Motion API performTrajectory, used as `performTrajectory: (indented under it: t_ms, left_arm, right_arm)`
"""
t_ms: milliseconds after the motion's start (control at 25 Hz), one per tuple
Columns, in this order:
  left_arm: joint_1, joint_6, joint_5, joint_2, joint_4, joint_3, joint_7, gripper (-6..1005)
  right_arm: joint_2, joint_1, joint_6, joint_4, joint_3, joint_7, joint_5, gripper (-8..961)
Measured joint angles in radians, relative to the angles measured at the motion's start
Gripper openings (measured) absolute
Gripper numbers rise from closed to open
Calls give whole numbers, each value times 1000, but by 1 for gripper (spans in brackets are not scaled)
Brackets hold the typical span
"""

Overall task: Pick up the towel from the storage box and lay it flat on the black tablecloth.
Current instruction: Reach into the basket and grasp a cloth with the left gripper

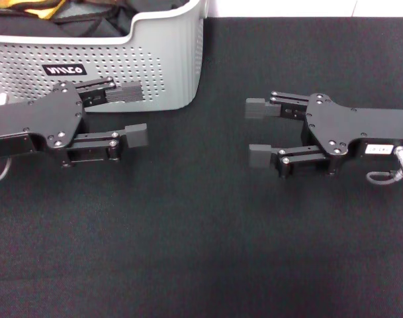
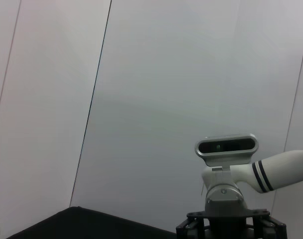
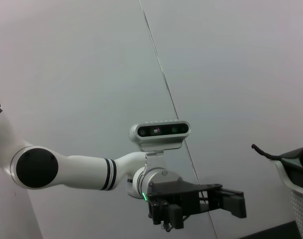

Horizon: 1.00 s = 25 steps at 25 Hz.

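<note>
pre-grasp: both end effectors, left [image 1: 127, 114] and right [image 1: 259, 130], hovered spread, empty; towel [image 1: 44, 8] sat in box [image 1: 163, 59]. next: left reaches in.

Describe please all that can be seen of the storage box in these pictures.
The storage box is a large light-grey plastic basket with perforated walls, a smooth rounded rim and a small black label with white lettering. It stands upright on the black tablecloth, at its far left. Inside lie dark fabric and a bit of yellow cloth. The left pincer, open, hovers just before its front wall.
</note>
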Motion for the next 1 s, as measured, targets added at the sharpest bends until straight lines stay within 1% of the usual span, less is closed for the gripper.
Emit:
performTrajectory:
  t_ms: [440,560,640,760,840,920,1000]
  left_arm:
    - [0,-1,-5,-3,0,-4,0,776]
    - [-2,6,-26,-13,17,-34,-5,774]
    - [-6,7,-74,-22,47,-51,-24,772]
    - [-10,-25,-169,-20,122,-54,-76,770]
    - [-10,-99,-208,-16,223,-54,-141,769]
    - [-11,-206,-191,-17,352,-54,-212,768]
    - [-11,-336,-119,-25,502,-53,-289,766]
  right_arm:
    - [0,0,7,2,0,-3,0,867]
    - [0,-2,25,2,0,-9,0,867]
    - [0,-8,45,2,0,-12,0,867]
    - [0,-15,71,8,-1,-14,0,866]
    - [0,-17,75,19,0,-21,0,866]
    - [0,-30,73,27,3,-26,1,866]
    - [0,-48,70,27,4,-27,10,866]
